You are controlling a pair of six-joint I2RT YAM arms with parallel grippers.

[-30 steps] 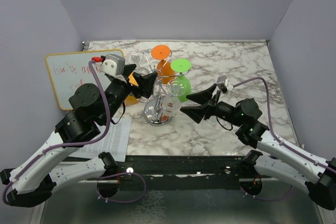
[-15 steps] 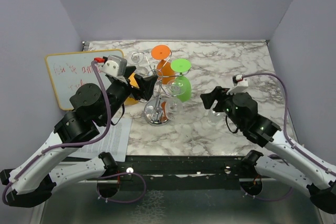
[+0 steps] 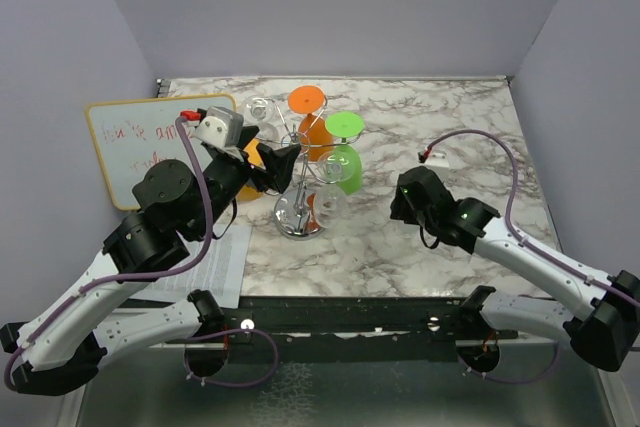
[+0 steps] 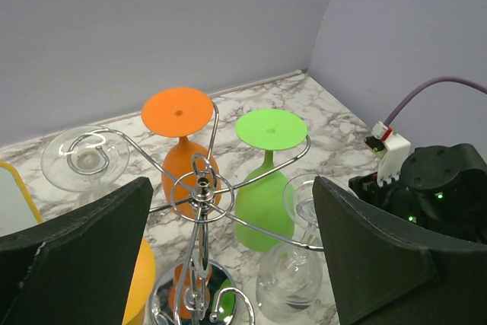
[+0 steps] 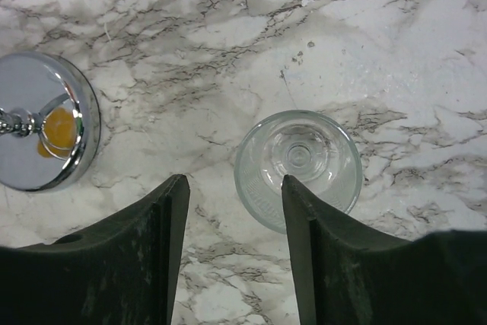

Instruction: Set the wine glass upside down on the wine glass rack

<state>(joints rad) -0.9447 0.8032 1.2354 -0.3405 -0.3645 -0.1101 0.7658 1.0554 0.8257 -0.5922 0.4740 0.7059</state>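
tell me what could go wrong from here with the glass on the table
1. The glass sits off-centre under the open right gripper, partly beneath one finger; descending or closing could knock it over.
2. The rack already holds hanging glasses, and the left gripper hovers close by; a nudge could dislodge them.
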